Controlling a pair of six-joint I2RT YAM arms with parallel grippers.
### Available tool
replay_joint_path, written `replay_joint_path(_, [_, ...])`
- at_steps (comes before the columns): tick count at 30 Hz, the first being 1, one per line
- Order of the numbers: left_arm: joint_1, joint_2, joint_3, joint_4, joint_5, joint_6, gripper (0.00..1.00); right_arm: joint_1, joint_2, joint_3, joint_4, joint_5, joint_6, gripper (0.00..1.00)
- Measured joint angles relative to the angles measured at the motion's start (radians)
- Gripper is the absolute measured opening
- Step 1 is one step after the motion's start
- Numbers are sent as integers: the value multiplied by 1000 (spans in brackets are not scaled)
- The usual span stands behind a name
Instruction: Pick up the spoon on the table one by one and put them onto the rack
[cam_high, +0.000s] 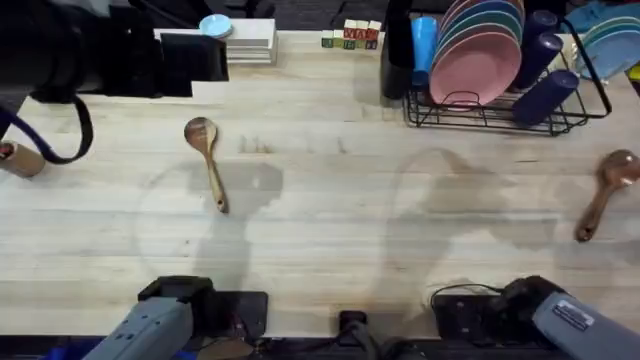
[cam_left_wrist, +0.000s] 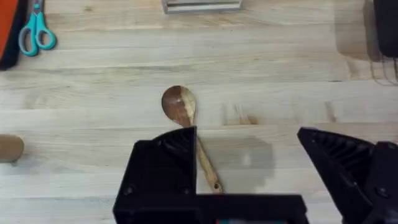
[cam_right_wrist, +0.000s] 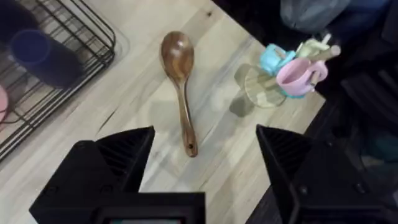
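Two wooden spoons lie flat on the table (cam_high: 330, 230), neither yet in the rack (cam_high: 500, 110) at the far right; the left spoon (cam_high: 208, 160) rests left of centre, bowl away from the arm bases and handle running back toward them, slightly slanted; the right spoon (cam_high: 603, 193) lies near the right edge, just this side of the rack, bowl far and handle angling back leftward. From the left wrist, the left claw (cam_left_wrist: 249, 180) hangs spread wide above its spoon (cam_left_wrist: 186, 124), the handle passing under one finger (cam_left_wrist: 161, 174); from the right wrist, the right claw (cam_right_wrist: 208, 168) is likewise spread, its spoon (cam_right_wrist: 179, 81) lying ahead, between the fingers' lines. Each arm looks matched to its own spoon; I'd judge the right one nearer the rack.
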Motion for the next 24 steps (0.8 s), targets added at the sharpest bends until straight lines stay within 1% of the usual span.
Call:
replay_joint_path(8, [0,0,0,0,0,0,993,-16,95,-1,1,7,48,997])
replay_joint_path(10, [0,0,0,0,0,0,993,-16,108,-18,23,7,50,996])
replay_joint_path(13, [0,0,0,0,0,0,993,-16,112,-80,78,10,54,996])
replay_joint_path(21, [0,0,0,0,0,0,993,-16,119,-305,264,12,57,997])
replay_joint_path(24, [0,0,0,0,0,0,993,-16,134,-359,307,13,57,996])
